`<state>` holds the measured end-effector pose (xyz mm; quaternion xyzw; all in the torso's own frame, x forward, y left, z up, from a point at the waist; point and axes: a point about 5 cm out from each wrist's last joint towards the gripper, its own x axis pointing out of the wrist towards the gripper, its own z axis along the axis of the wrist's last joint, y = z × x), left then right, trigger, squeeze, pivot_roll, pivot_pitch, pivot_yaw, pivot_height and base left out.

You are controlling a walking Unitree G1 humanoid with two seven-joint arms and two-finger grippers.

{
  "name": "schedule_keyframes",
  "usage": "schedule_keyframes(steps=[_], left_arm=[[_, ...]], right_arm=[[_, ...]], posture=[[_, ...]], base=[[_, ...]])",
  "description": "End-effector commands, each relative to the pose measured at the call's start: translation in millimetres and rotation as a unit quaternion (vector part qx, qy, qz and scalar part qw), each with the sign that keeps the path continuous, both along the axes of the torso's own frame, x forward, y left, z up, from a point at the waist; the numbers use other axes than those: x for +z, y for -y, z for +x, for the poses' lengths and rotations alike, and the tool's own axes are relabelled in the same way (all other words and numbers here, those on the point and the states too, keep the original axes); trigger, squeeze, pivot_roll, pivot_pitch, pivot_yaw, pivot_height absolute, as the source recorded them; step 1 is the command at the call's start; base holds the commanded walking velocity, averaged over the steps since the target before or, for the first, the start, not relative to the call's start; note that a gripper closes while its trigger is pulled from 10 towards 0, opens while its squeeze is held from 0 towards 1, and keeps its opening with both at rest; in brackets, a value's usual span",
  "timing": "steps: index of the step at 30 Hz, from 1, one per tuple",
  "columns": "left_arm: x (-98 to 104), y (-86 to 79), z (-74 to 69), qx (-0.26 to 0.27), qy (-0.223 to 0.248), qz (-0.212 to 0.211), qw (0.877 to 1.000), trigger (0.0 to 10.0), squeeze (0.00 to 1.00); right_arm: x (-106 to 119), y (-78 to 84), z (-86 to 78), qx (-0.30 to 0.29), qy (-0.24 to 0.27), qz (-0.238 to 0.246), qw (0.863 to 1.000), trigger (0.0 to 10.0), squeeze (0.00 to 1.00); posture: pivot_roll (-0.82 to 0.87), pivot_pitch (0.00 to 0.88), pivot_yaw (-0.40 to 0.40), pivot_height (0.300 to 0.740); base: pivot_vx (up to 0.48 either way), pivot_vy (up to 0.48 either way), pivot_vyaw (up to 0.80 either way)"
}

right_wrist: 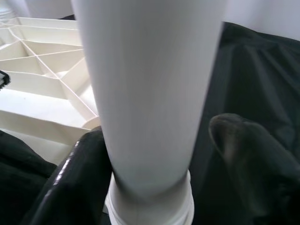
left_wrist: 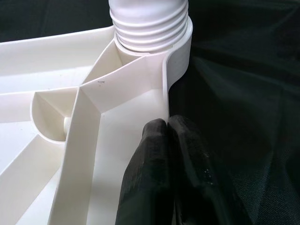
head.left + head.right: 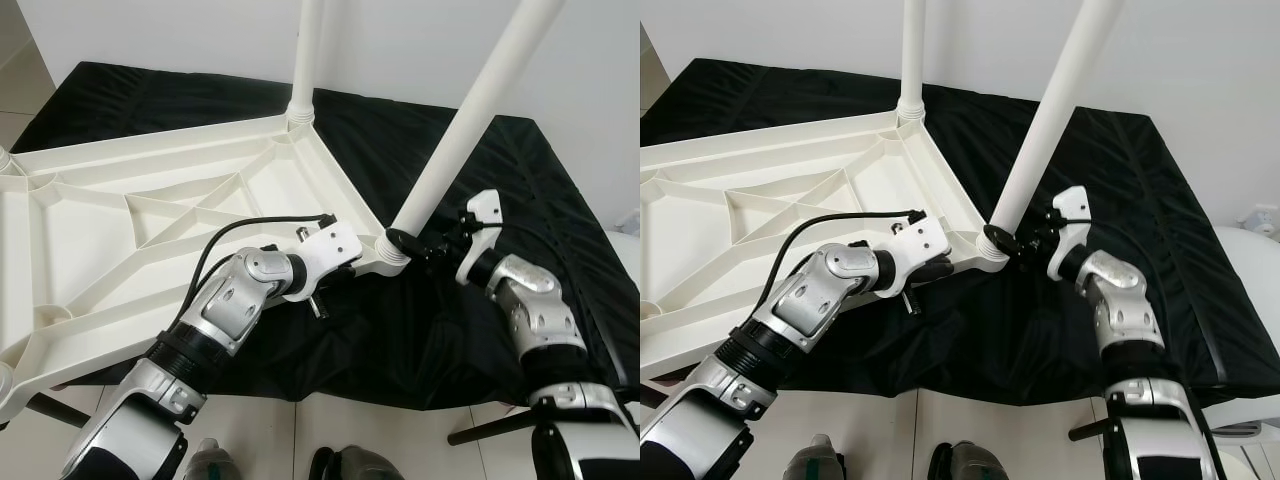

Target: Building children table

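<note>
Here the right end effector [image 3: 408, 243] is open around the table leg [image 3: 468, 128] — left end effector [image 2: 167, 129] pinches the tabletop [image 3: 150, 215] rim.

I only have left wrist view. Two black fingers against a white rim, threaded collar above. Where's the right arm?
Observer: The right gripper is at the base of the near leg, fingers on either side of it.
Operator: Is the leg straight?
Observer: No, it tilts to the robot's right, while the far leg stands upright in its corner.
Operator: What is the tabletop on?
Observer: It lies upside down on a black cloth.
</note>
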<state>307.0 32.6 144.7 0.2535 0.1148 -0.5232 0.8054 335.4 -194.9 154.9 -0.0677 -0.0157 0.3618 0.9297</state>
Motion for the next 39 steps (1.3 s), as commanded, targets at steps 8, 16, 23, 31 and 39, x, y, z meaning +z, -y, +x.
schedule_keyframes(steps=[8,16,23,31,39], left_arm=[[2.1,9.2,-4.0,-0.031,-0.006,0.0,1.0,10.0,0.0],[1.0,8.2,-4.0,-0.028,-0.007,0.0,1.0,10.0,0.0],[1.2,10.1,-3.8,-0.028,-0.006,-0.002,1.0,10.0,0.0],[1.0,11.7,-4.3,-0.027,-0.008,-0.006,1.0,10.0,0.0],[-0.1,11.3,-5.2,-0.027,-0.01,-0.006,1.0,10.0,0.0]], right_arm=[[-5.4,-4.3,3.5,0.033,-0.001,-0.013,0.999,6.3,0.0],[-8.4,-1.4,1.8,0.002,0.0,0.009,1.0,10.0,0.0],[-3.1,-3.3,5.7,-0.071,0.023,0.044,0.996,10.0,0.0],[2.0,-13.3,3.9,-0.144,0.048,0.069,0.986,10.0,0.0],[-0.8,-29.2,2.2,-0.23,0.027,0.097,0.968,10.0,0.0]], posture=[[0.06,0.036,-0.091,0.74],[0.06,0.034,-0.094,0.74],[0.05,0.031,-0.096,0.74],[0.05,0.036,-0.099,0.74],[0.05,0.036,-0.1,0.74]], base=[[0.0,0.0,0.0],[0.0,0.0,0.0],[0.0,0.0,0.0],[0.0,0.0,0.0],[0.0,0.0,0.0]])
